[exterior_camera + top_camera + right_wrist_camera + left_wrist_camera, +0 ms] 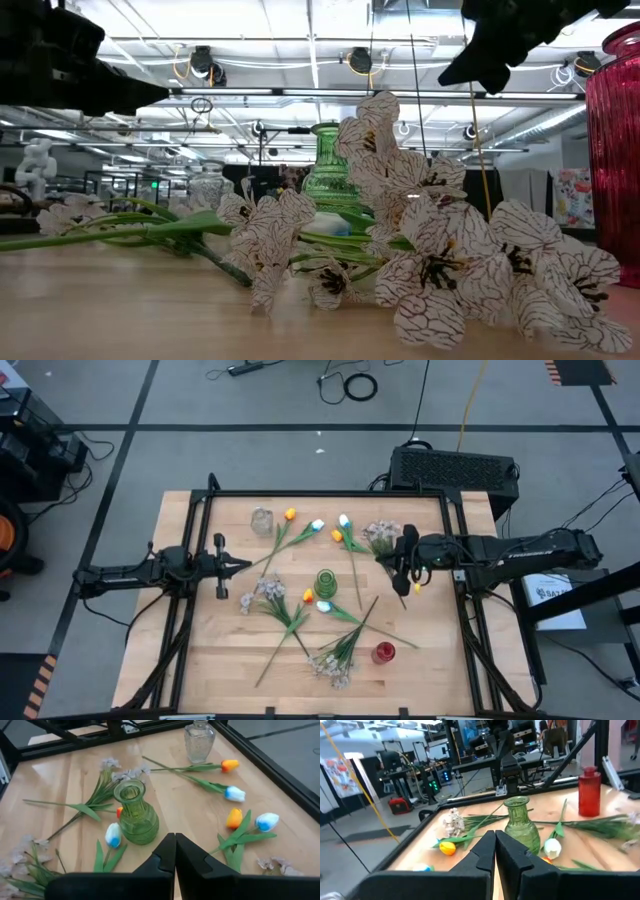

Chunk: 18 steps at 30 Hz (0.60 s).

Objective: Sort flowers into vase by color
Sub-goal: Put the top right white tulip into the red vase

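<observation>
Both arms' jaws are pressed together and empty — the left gripper (245,563) by the worktop's left edge, the right gripper (380,556) toward its right edge — so the flowers (300,610) lie loose mid-worktop around the green vase (326,581), none sorted yet.

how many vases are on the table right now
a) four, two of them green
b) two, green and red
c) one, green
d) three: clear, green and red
d: the high view shows a clear vase near the far left of the table, a green vase in the middle and a red vase toward the near right, with all the flowers lying loose on the wood.
</observation>
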Each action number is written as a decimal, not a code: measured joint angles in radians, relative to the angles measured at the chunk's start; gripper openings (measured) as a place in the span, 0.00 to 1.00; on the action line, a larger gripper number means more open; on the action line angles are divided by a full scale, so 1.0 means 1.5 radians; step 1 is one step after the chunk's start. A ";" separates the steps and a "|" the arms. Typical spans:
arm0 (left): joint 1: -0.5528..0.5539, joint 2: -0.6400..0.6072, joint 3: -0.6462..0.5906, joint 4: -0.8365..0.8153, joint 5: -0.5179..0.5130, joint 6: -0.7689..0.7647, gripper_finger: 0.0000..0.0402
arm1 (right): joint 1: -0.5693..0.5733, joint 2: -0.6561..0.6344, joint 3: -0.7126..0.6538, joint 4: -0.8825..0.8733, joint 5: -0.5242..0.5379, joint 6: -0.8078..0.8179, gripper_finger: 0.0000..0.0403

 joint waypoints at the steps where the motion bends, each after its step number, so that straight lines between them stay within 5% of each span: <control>1: 0.000 0.000 0.000 0.000 0.001 -0.021 0.05 | 0.000 0.000 0.000 -0.001 -0.002 0.003 0.00; 9: 0.001 0.005 0.025 0.077 0.003 -0.245 0.05 | 0.000 0.000 0.000 -0.001 -0.002 0.000 0.00; 18: 0.002 0.142 0.343 -0.069 0.035 -0.276 0.01 | 0.000 0.000 0.000 0.000 0.001 -0.019 0.00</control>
